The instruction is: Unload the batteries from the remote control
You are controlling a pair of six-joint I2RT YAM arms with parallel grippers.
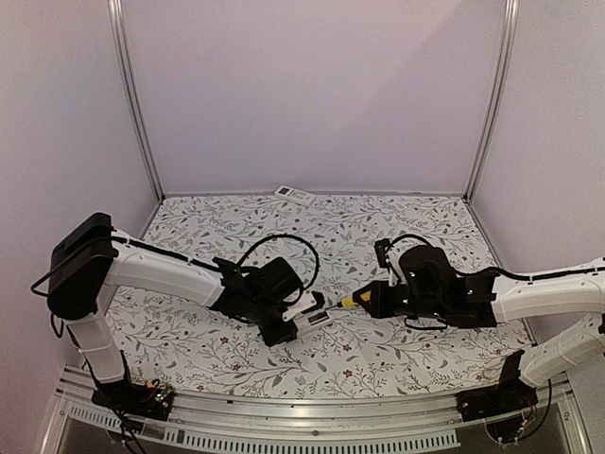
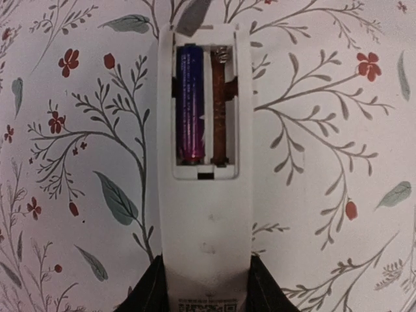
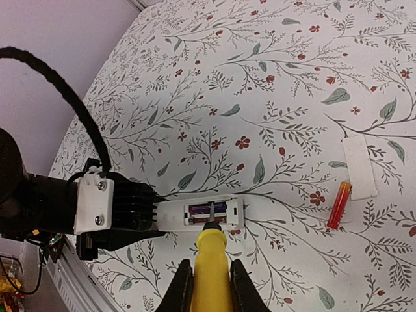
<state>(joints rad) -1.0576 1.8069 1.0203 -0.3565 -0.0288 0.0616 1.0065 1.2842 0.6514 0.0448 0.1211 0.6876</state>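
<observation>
Gripping the remote (image 2: 207, 214) by its bottom end, the left claw (image 2: 208, 292) presents it back-up, so the open bay faces the tool and the body cannot slide while it is pried. The right claw (image 3: 209, 289) is closed on the screwdriver (image 3: 209, 253), whose tip reaches into the bay at centre frame of the right wrist view, apparently to lever a cell out. A dark battery (image 2: 190, 104) sits in the left slot; the right slot looks empty, showing only a brownish strip. The red battery (image 3: 338, 205) lies on the tabletop (image 3: 273, 78) at right of frame, just below a white lid (image 3: 359, 166), both well apart from the remote.

Hard to tell: whether the remote rests on the tabletop or hangs above it, and exactly where the tip touches. The left claw's fingers are cut off by the frame's bottom edge
</observation>
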